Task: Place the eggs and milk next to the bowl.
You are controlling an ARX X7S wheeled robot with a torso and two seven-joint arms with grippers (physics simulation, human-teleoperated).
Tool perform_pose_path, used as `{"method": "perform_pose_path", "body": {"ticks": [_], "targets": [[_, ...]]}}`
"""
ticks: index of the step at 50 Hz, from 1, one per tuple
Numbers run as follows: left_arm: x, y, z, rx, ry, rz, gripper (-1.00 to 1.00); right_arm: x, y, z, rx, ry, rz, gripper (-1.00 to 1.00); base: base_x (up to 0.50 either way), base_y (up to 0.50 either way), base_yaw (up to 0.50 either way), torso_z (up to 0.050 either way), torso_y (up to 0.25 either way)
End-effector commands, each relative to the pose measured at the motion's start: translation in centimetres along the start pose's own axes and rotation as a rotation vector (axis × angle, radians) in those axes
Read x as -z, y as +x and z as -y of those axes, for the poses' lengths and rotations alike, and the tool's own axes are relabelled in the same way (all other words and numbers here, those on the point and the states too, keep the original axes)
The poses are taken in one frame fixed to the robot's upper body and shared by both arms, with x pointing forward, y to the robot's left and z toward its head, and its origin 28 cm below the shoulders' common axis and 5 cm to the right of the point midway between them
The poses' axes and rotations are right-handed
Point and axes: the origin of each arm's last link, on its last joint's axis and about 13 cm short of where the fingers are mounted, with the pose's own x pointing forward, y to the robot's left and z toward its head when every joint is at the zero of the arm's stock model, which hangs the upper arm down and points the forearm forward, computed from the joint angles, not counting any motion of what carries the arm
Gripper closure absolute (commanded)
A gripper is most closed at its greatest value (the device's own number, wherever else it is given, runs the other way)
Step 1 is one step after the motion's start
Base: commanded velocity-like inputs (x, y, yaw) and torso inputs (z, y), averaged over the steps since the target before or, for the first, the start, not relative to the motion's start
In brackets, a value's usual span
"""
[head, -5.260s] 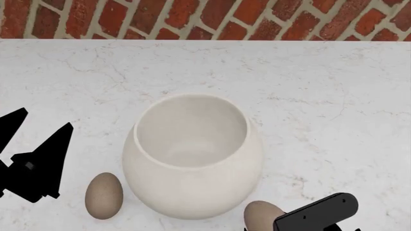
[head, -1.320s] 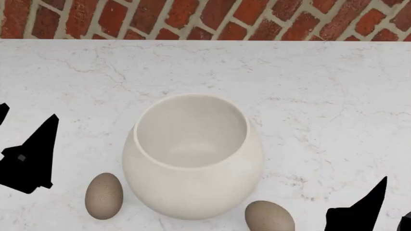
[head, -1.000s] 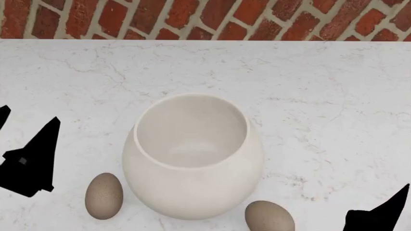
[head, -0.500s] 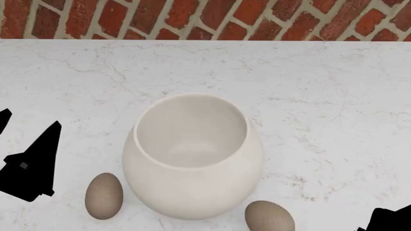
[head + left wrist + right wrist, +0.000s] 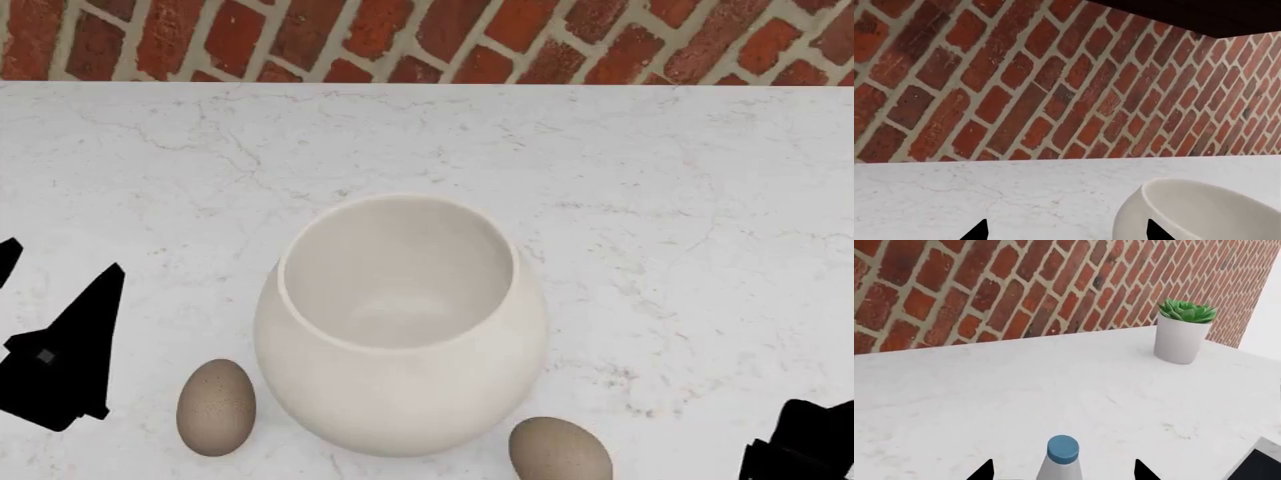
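The cream-white bowl (image 5: 400,325) stands mid-counter, and its wall also shows in the left wrist view (image 5: 1201,210). One speckled egg (image 5: 216,407) lies by the bowl's front left, a second egg (image 5: 561,450) by its front right. My left gripper (image 5: 43,295) hovers open left of the bowl, nothing between its fingertips (image 5: 977,231). The milk (image 5: 1063,460), a pale bottle with a blue cap, stands upright between the spread tips of my open right gripper (image 5: 1062,473); the tips are not touching it. The milk is out of the head view, where only my right arm (image 5: 807,445) shows at the bottom right corner.
A red brick wall (image 5: 427,40) runs along the back of the white marble counter (image 5: 667,200). A potted green plant (image 5: 1181,332) in a white pot stands further along the counter near the wall. A dark edge (image 5: 1262,465) shows beside the right gripper.
The right gripper has left the right egg on the counter, then moved right into the head view's bottom right corner. The left gripper has barely shifted. Bowl and eggs have not moved.
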Motion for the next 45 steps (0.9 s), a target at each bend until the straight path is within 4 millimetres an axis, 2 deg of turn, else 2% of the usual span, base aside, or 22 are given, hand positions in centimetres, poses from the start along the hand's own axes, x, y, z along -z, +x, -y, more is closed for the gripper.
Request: {"method": "perform_pose_path", "body": {"ticks": [1, 45], "targets": [[-0.1, 0.0, 0.2, 0.028, -0.005, 0.009, -1.00, 0.5, 1.8, -0.1, 0.023, 0.020, -0.027, -1.00, 0.00, 0.00, 0.00, 0.000, 0.000], [-0.5, -0.1, 0.1, 0.025, 0.000, 0.004, -1.00, 2.9, 5.2, -0.8, 0.037, 0.010, -0.110, -1.00, 0.00, 0.00, 0.00, 0.000, 0.000]]}}
